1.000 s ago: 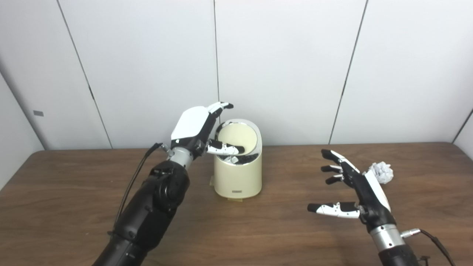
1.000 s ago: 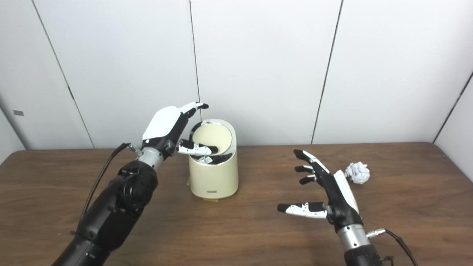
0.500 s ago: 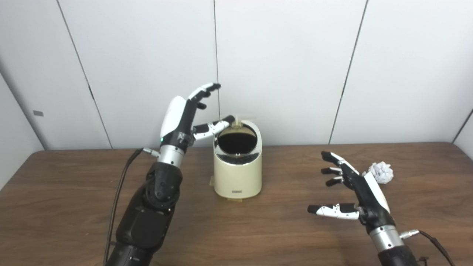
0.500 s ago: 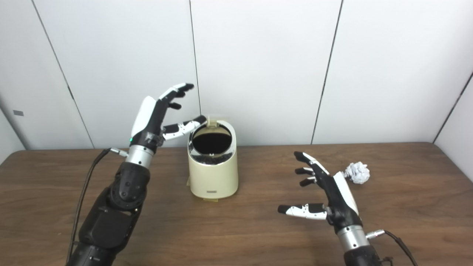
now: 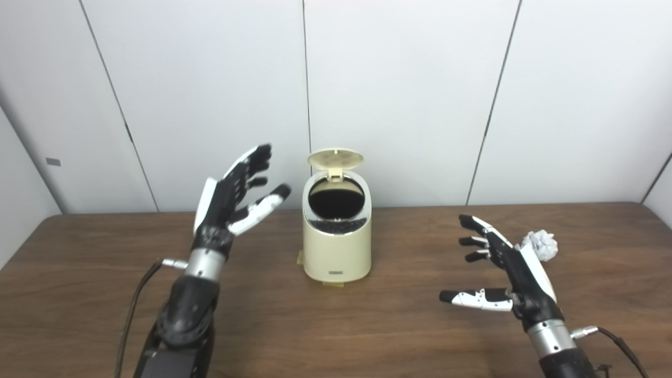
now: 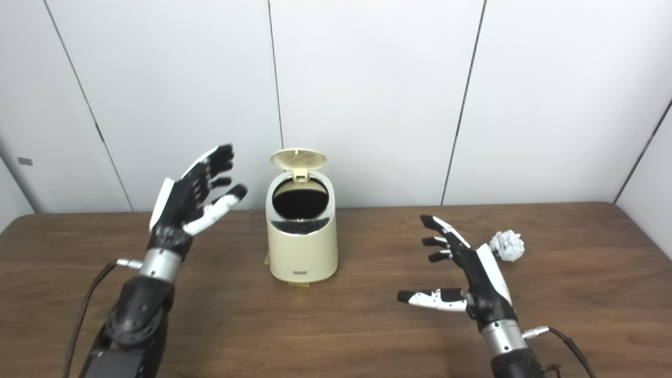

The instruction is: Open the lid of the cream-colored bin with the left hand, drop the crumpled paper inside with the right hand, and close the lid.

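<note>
Bin (image 5: 337, 252) lid (image 5: 335, 158) up (hands apart)

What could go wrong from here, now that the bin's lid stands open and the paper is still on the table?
The lid stands upright with nothing holding it; it might fall shut before the drop. The crumpled paper lies just behind the open right robot hand, so reaching might nudge it away. The light-looking bin could tip if bumped.
</note>
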Robot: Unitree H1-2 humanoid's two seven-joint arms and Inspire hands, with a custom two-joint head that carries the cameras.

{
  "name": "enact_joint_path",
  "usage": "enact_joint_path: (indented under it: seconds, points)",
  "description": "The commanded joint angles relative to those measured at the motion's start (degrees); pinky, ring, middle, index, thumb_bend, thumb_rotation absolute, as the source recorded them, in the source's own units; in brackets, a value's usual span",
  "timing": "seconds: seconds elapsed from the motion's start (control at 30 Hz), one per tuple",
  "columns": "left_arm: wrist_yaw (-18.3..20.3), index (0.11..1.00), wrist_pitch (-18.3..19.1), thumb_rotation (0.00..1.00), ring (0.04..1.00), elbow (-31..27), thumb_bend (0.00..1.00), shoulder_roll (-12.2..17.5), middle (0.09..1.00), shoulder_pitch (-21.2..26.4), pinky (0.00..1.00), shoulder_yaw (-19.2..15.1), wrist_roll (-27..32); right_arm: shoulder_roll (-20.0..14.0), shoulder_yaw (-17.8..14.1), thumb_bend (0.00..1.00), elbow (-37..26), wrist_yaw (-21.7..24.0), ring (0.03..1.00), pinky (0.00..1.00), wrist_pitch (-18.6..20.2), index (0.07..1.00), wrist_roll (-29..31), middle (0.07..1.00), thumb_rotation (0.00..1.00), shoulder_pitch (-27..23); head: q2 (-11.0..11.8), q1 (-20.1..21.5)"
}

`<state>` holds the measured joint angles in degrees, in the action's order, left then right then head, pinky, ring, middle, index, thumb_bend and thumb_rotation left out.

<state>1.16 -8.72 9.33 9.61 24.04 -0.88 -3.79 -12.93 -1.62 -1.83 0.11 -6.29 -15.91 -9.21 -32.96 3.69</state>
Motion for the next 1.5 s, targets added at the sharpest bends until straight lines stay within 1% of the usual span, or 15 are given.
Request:
enact_joint_path:
  seconds: [0.0, 0.17, 0.27, 0.37, 0.43, 0.57, 0.67, 0.77, 0.87, 0.93, 1.03, 1.13, 1.2, 1.37, 1.47]
  points:
    - [0.21, 0.899, -3.33, 0.45, 0.844, -2.63, 0.77, 0.53, 0.87, 0.11, 0.76, -0.73, 1.09, -1.17, -0.7, 0.8, -1.53, -0.26, 0.776, 0.65, -1.62, 0.859, 1.08, 0.878, 0.12, -2.46, 0.0, -0.05]
    - [-0.54, 0.905, -4.09, 0.45, 0.821, -3.18, 0.79, 0.27, 0.864, -4.11, 0.76, -1.43, 0.94, -1.51, -0.62, 0.79, -1.6, -0.21, 0.773, 0.64, -1.4, 0.87, 0.77, 0.879, 0.14, -2.81, 0.08, 0.09]
    - [-0.58, 0.909, -3.69, 0.45, 0.802, -3.63, 0.79, 0.08, 0.855, -6.76, 0.69, -1.74, 1.32, -1.53, -0.75, 0.8, -1.45, -0.26, 0.771, 0.64, -1.32, 0.867, 0.89, 0.876, 0.13, -3.04, 0.13, 0.22]
    - [-0.2, 0.909, -4.03, 0.43, 0.814, -3.28, 0.79, -0.03, 0.865, -7.98, 0.71, -1.83, 1.93, -1.7, -0.81, 0.8, -1.23, -0.36, 0.77, 0.63, -1.29, 0.867, 0.74, 0.878, 0.13, -3.19, 0.19, 0.15]
    - [-0.37, 0.907, -4.38, 0.42, 0.818, -2.78, 0.78, -0.22, 0.863, -8.78, 0.75, -1.88, 1.88, -1.88, -0.9, 0.8, -1.19, -0.34, 0.772, 0.64, -1.1, 0.865, 0.82, 0.878, 0.12, -3.32, 0.25, 0.1]
    - [-0.57, 0.906, -4.42, 0.41, 0.813, -1.98, 0.79, -0.7, 0.859, -9.8, 0.75, -1.76, 1.64, -2.8, -1.03, 0.81, -1.83, -0.71, 0.763, 0.62, 1.38, 0.853, -1.37, 0.866, 0.12, -3.82, 0.28, 0.46]
    - [-0.08, 0.908, -5.6, 0.39, 0.814, -0.77, 0.77, -0.77, 0.858, -10.2, 0.75, -1.55, 1.98, -4.17, -1.8, 0.82, -1.57, -1.64, 0.747, 0.59, 2.99, 0.852, -3.94, 0.845, 0.09, -4.5, 0.58, 3.34]
    - [0.26, 0.905, -6.45, 0.35, 0.801, -0.02, 0.75, -0.48, 0.847, -10.43, 0.74, -1.6, 2.07, -5.94, -2.62, 0.82, -0.6, -2.07, 0.74, 0.6, 2.27, 0.856, -5.11, 0.835, 0.08, -4.87, 0.86, 6.82]
    - [0.3, 0.9, -7.08, 0.35, 0.814, 0.96, 0.76, 0.08, 0.85, -10.4, 0.75, -1.68, 1.64, -8.5, -2.99, 0.83, 0.02, -2.41, 0.734, 0.6, 2.09, 0.845, -7.21, 0.831, 0.08, -5.66, 1.01, 8.86]
    - [0.41, 0.894, -7.36, 0.34, 0.812, 1.69, 0.76, 0.39, 0.847, -10.16, 0.74, -1.81, 1.85, -10.62, -2.28, 0.84, -0.36, -2.19, 0.749, 0.63, 3.87, 0.838, -11.01, 0.829, 0.09, -6.54, 1.39, 10.3]
    - [1.0, 0.892, -7.46, 0.33, 0.813, 2.44, 0.76, 0.9, 0.846, -9.81, 0.75, -1.95, 2.53, -15.18, -0.38, 0.86, -2.05, 1.26, 0.794, 0.69, 9.51, 0.833, -18.6, 0.833, 0.1, -8.53, 1.89, 11.97]
    - [1.72, 0.898, -7.86, 0.31, 0.815, 2.84, 0.73, 1.75, 0.851, -9.57, 0.76, -2.16, 2.59, -17.7, 0.87, 0.88, -4.28, 5.58, 0.812, 0.67, 15.93, 0.823, -22.68, 0.848, 0.1, -11.0, 2.26, 13.81]
    - [1.73, 0.895, -8.48, 0.33, 0.801, 3.37, 0.72, 2.38, 0.843, -9.29, 0.75, -2.34, 2.07, -19.56, 1.83, 0.88, -5.18, 8.92, 0.845, 0.69, 19.12, 0.82, -24.97, 0.865, 0.11, -13.0, 2.56, 15.24]
    - [1.91, 0.886, -8.37, 0.35, 0.791, 3.79, 0.75, 3.35, 0.832, -9.02, 0.76, -2.72, 2.11, -22.78, 3.51, 0.91, -3.92, 13.41, 0.846, 0.67, 22.19, 0.815, -27.21, 0.882, 0.1, -17.15, 2.76, 17.29]
    - [2.14, 0.889, -7.67, 0.33, 0.793, 3.25, 0.71, 3.64, 0.841, -9.06, 0.74, -2.73, 2.16, -24.28, 4.71, 0.9, -2.79, 15.97, 0.848, 0.68, 24.6, 0.827, -28.91, 0.894, 0.16, -19.27, 2.57, 17.32]
